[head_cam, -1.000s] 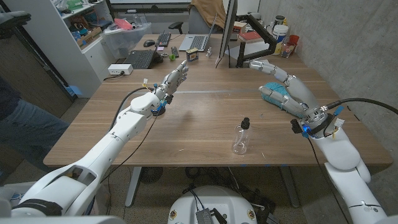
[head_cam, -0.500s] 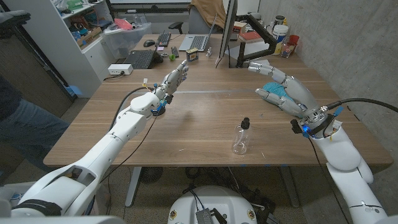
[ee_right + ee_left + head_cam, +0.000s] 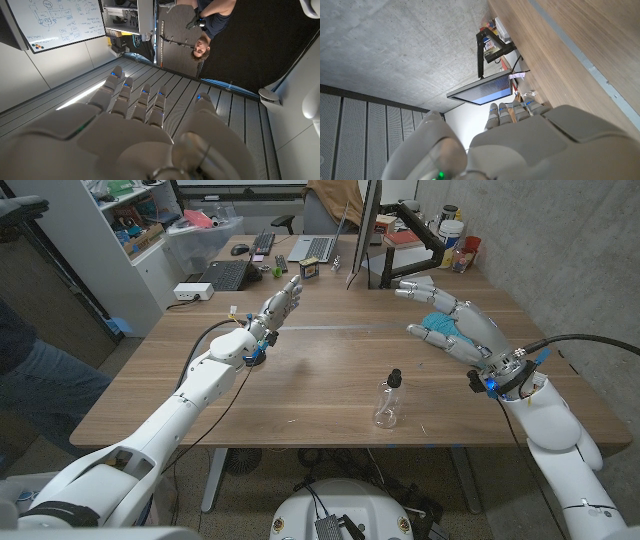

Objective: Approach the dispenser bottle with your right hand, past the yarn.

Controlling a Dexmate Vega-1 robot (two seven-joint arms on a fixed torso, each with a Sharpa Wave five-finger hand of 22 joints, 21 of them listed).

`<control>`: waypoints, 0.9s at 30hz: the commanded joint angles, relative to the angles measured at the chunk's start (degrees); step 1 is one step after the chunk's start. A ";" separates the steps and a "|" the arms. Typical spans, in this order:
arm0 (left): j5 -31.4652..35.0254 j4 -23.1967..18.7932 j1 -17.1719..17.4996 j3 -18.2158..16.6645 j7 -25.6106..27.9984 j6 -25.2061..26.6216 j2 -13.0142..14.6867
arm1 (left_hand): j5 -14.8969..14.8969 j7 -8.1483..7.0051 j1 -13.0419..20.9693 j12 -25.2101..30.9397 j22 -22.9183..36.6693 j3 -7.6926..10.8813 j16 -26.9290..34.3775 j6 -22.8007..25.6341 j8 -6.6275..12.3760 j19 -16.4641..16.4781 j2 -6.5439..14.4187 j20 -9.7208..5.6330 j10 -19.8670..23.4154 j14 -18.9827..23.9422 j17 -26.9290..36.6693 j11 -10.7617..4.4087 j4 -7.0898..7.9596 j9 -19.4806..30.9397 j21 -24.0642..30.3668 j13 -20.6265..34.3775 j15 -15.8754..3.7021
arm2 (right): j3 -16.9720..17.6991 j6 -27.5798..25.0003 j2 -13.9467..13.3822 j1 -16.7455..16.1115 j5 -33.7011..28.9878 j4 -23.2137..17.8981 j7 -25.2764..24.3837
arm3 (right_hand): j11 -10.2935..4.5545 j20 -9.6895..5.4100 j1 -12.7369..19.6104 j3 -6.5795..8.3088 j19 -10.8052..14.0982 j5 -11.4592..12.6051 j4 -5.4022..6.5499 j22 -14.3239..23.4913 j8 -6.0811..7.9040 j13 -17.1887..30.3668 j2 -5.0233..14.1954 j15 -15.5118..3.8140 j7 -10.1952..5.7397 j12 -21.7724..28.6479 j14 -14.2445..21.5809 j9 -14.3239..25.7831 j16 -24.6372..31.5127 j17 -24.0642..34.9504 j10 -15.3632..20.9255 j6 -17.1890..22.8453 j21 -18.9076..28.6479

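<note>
The right hand hovers above the wooden worktop with fingers spread, holding nothing, over a teal ball of yarn. The small clear dispenser bottle with a black pump top stands upright near the worktop's front edge, well apart from it. The left hand is raised, fingers extended, empty.

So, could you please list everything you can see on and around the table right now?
dispenser bottle: one, clear with black pump, table's near middle.
yarn: one, teal, under the right hand.
monitor: one, dark, far edge.
keyboard: one, black, far left.
laptop: two, one grey, one black, far side.
table: one, wooden.
person: one, in jeans, left edge.
left hand: raised, holds nothing.
right hand: fingers spread, above the yarn.
</note>
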 commanded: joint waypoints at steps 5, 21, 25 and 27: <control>0.06 -0.64 0.31 -0.03 0.69 -0.20 0.05 | 0.21 0.07 0.24 0.16 0.19 -0.25 0.20 0.22 0.10 -0.49 0.58 0.10 -0.27 -0.42 0.18 -0.08 -0.04 0.10 0.45 0.15 0.05 | 0.71 0.54 -0.32 0.33 -2.87 -0.59 0.56 | -0.32 -0.21 0.71 0.29 -0.01 0.53 -0.10 0.25 -0.21 0.14 0.27 -0.44 0.07 0.27 0.26 0.16 0.24 0.09 0.41 0.59 -0.07; -0.16 0.33 -0.25 0.05 -0.16 -0.55 0.01 | 0.22 0.11 0.32 0.15 0.19 -0.48 0.19 0.18 0.06 -0.56 0.66 0.14 -0.30 -0.48 0.18 -0.27 -0.05 0.10 0.44 0.15 0.05 | 1.91 -0.08 1.40 -0.35 -9.44 -3.21 -0.27 | -0.38 -0.02 0.88 0.36 0.00 0.53 -0.12 0.25 -0.29 0.14 0.36 -0.64 -0.06 0.25 0.36 0.17 0.28 0.10 0.39 0.69 -0.05; -0.19 0.50 -0.34 0.09 -0.44 -0.40 0.06 | 0.22 0.09 0.33 0.16 0.19 -0.52 0.20 0.18 0.06 -0.56 0.68 0.17 -0.29 -0.47 0.18 -0.23 -0.05 0.10 0.45 0.15 -0.04 | 2.05 -0.65 1.57 -0.82 -11.00 -3.93 -0.46 | -0.35 0.01 0.92 0.37 -0.02 0.52 -0.12 0.26 -0.29 0.15 0.37 -0.61 -0.14 0.25 0.34 0.17 0.27 0.10 0.39 0.78 -0.06; -0.27 0.62 -0.36 0.06 -0.55 -0.35 0.07 | 0.22 0.09 0.34 0.16 0.19 -0.54 0.19 0.14 0.04 -0.55 0.68 0.15 -0.28 -0.48 0.18 -0.22 -0.04 0.11 0.45 0.15 -0.02 | 2.78 -0.51 2.49 -1.04 -13.89 -4.78 -1.15 | -0.34 0.02 0.94 0.38 -0.02 0.52 -0.12 0.26 -0.28 0.15 0.38 -0.62 -0.17 0.24 0.37 0.17 0.28 0.10 0.39 0.83 -0.06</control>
